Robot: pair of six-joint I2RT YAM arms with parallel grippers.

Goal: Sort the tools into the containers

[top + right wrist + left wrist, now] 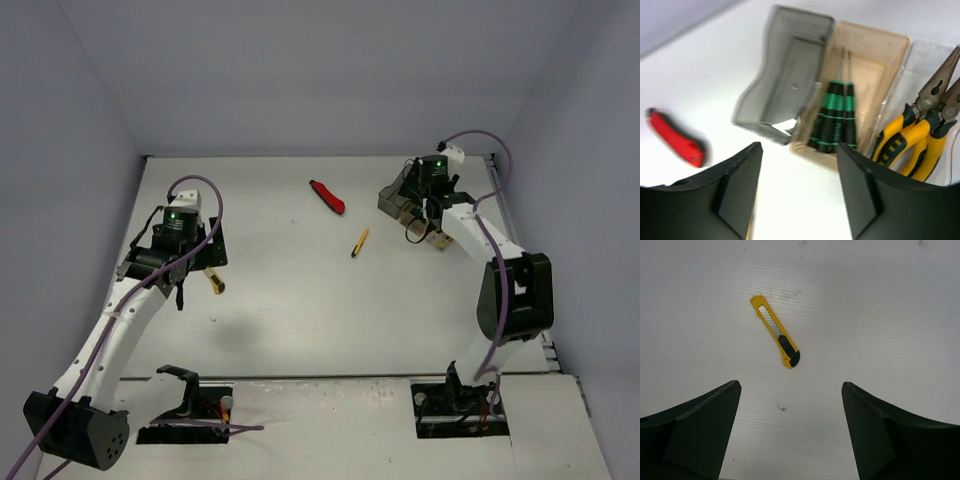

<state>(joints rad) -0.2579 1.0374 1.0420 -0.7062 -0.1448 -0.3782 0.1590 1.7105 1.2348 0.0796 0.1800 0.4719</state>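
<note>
A yellow utility knife [776, 333] lies flat on the table, ahead of my open, empty left gripper [790, 390]. From above, that gripper [207, 260] hovers just over the knife [214, 283]. My right gripper [799, 150] is open and empty, at the near ends of the three containers. The dark grey bin [790, 75] holds nothing I can see. Black screwdrivers with green bands [835, 117] lie in the tan bin [875, 50], and yellow-handled pliers [920, 135] in the clear bin [927, 62]. A red utility knife [327, 197] lies left of the bins.
A small yellow and dark tool [359, 243] lies on the table [300, 310] between the red knife and the bins. The right arm [470, 225] covers most of the bins from above. Pale walls close in the table at the back and both sides.
</note>
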